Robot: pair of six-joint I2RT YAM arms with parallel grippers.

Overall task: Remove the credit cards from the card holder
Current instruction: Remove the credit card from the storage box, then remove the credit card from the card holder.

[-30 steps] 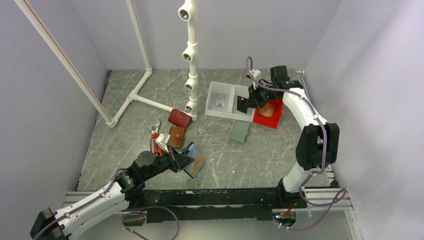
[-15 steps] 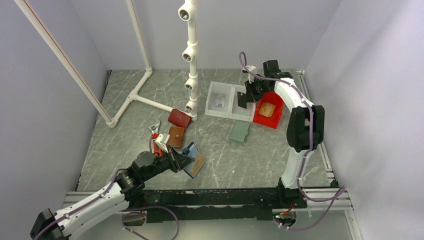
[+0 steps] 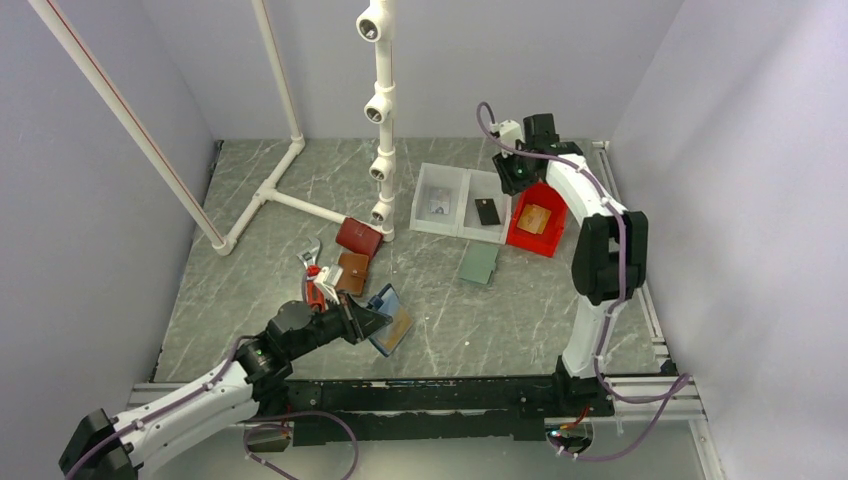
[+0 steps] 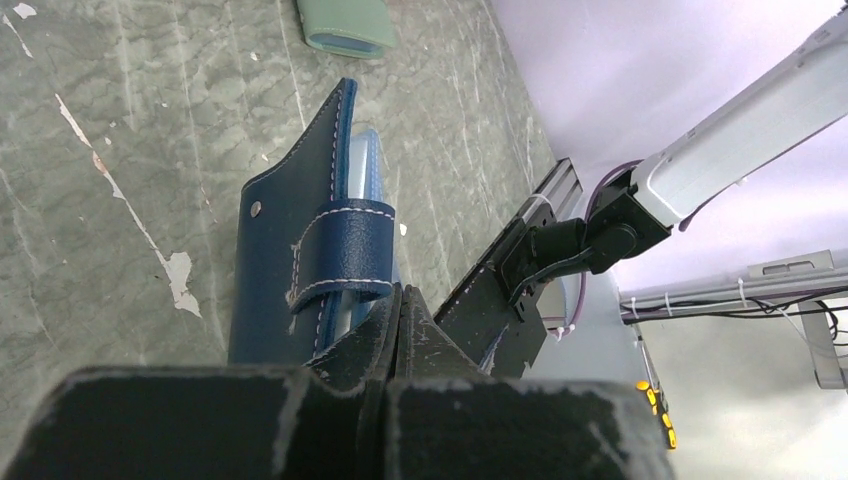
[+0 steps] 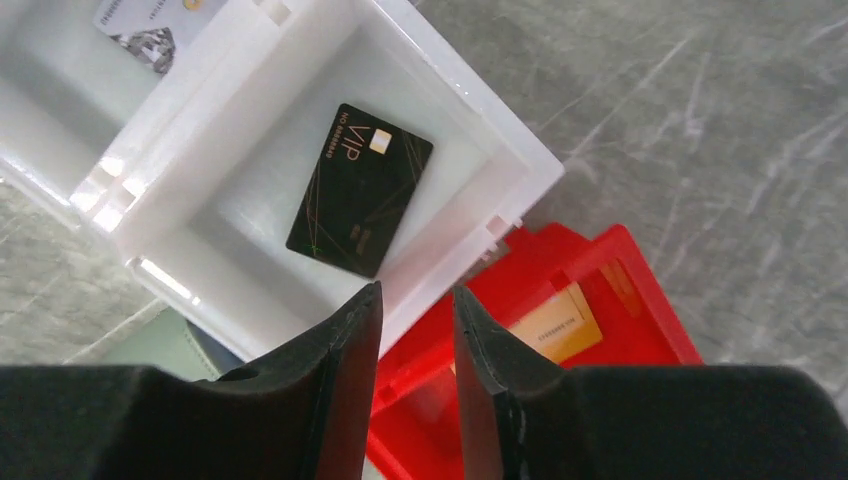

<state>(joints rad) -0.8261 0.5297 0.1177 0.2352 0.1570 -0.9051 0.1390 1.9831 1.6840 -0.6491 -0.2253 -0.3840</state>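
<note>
My left gripper [image 3: 355,318] is shut on the navy card holder [image 3: 383,315], near the front of the table. It holds the holder tilted up and open, with an orange-tan card [image 3: 400,325] showing inside. In the left wrist view the holder's navy outside, stud and strap [image 4: 290,250] stand just ahead of my shut left gripper [image 4: 400,292]. My right gripper [image 3: 512,180] hangs open and empty over the bins at the back. Below it a black card [image 5: 360,190] lies flat in a white bin [image 5: 520,150]. Another orange-tan card [image 5: 555,325] lies in the red bin [image 5: 620,260]. A pale printed card [image 3: 437,208] rests in the other white bin.
A grey-green wallet [image 3: 479,263] lies in front of the bins. A dark red wallet [image 3: 358,236], a brown wallet [image 3: 350,272] and a red-handled tool [image 3: 315,280] sit left of the holder. A white pipe frame [image 3: 383,120] stands at the back left.
My right gripper has opened and the black card it held now lies in the white bin. The left arm and the card holder have stayed put.
</note>
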